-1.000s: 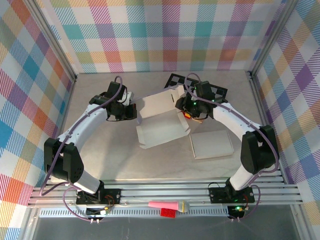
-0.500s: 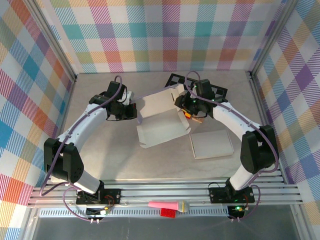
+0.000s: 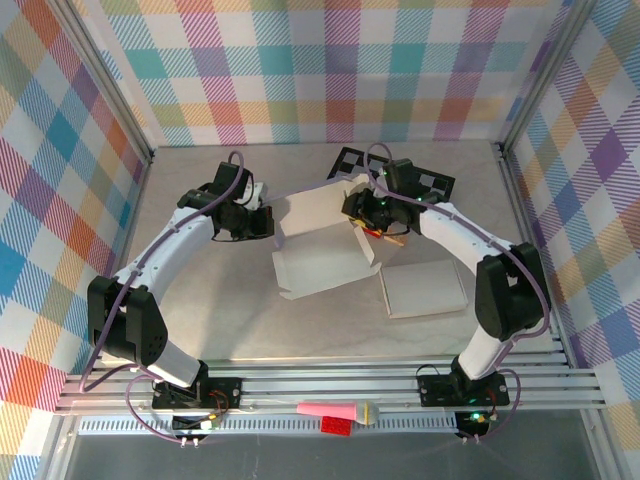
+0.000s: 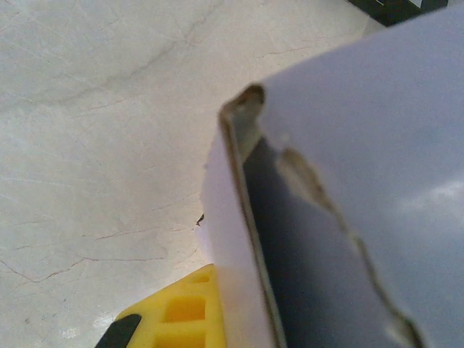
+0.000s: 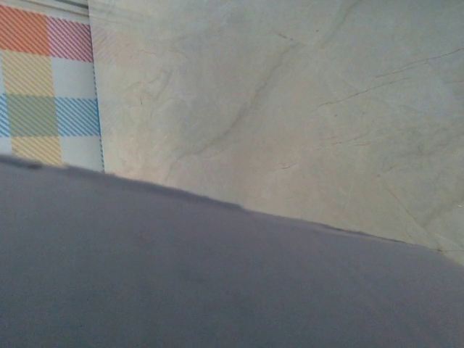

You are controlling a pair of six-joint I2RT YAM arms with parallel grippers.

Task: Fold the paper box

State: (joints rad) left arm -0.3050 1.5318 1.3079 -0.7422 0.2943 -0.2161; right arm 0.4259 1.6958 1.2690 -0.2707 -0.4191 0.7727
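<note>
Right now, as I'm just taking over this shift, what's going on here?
Both arms are at the paper box, lying open and unfinished mid-table. The left gripper is shut on its left edge; the right gripper is at its right flap, grip unclear. Another flat paper piece lies to the right.

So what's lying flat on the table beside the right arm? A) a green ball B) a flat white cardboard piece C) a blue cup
B: a flat white cardboard piece lies on the table, just right of the half-folded paper box.

Bright, even light; blurry wrist close-ups
</note>
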